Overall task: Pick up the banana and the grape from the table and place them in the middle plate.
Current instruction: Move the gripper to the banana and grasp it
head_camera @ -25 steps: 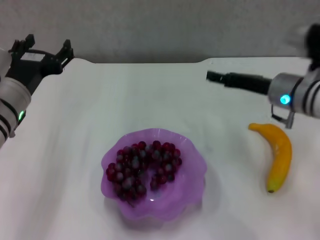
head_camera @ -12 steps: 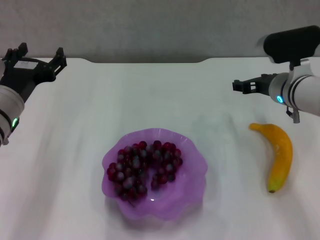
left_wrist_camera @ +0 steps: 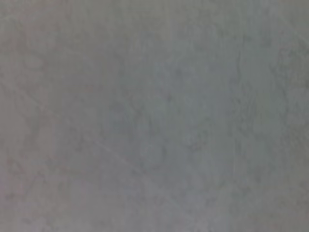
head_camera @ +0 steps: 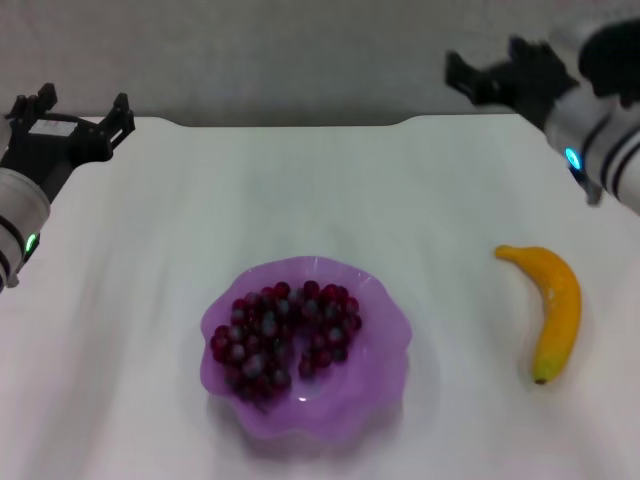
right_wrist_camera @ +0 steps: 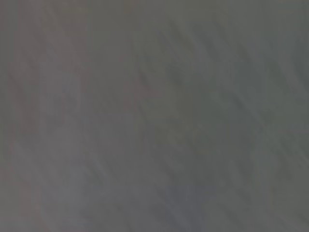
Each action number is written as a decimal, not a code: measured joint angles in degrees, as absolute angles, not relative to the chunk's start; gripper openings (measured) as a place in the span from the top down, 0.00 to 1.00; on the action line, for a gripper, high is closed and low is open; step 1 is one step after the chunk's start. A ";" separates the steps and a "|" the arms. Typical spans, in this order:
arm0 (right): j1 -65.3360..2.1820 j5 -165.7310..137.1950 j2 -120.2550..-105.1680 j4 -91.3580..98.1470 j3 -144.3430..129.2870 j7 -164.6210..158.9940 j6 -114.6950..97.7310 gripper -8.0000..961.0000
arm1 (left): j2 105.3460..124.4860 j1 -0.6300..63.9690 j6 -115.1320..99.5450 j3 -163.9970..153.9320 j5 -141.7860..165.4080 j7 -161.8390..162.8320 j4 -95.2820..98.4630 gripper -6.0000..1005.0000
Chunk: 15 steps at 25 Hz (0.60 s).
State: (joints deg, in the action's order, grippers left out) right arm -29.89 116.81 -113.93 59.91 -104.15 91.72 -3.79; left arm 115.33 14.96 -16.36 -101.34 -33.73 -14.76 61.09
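Head view: the grape [head_camera: 285, 335] is sitting in the middle plate [head_camera: 385, 310], lower centre; the banana [head_camera: 556, 310] is lying on the tabletop [head_camera: 300, 190] at right. Both pincers are hanging empty and spread, left pincer [head_camera: 75, 110] upper left, right pincer [head_camera: 490, 72] upper right. That smooth curve could be slipping out of a loose pinch. Wrist views are showing only blank grey.

White banded arms with black tools: left tool [head_camera: 78, 112]; right tool [head_camera: 490, 72]; small glowing lights.

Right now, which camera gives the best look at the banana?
The head view: the whole banana lies in plain sight on the table, right of the middle plate. Both wrist views show only a featureless grey surface, no banana.
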 joint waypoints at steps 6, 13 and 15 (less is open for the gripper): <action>-33.41 130.66 -109.97 60.70 -115.82 97.09 -11.20 0.13 | 115.23 14.86 -16.21 -101.34 -33.71 -14.72 61.22 0.12; -28.30 167.55 -112.26 76.19 -114.04 140.09 -34.33 0.13 | 115.24 15.57 -15.59 -101.33 -33.75 -14.62 63.22 0.12; -25.60 170.05 -114.65 76.82 -110.40 149.38 -32.38 0.13 | 115.27 15.62 -15.54 -101.34 -33.75 -14.50 62.78 0.12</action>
State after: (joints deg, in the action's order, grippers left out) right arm -25.60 170.05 -114.65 76.82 -110.40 149.38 -32.38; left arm 115.27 15.62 -15.54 -101.34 -33.75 -14.50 62.78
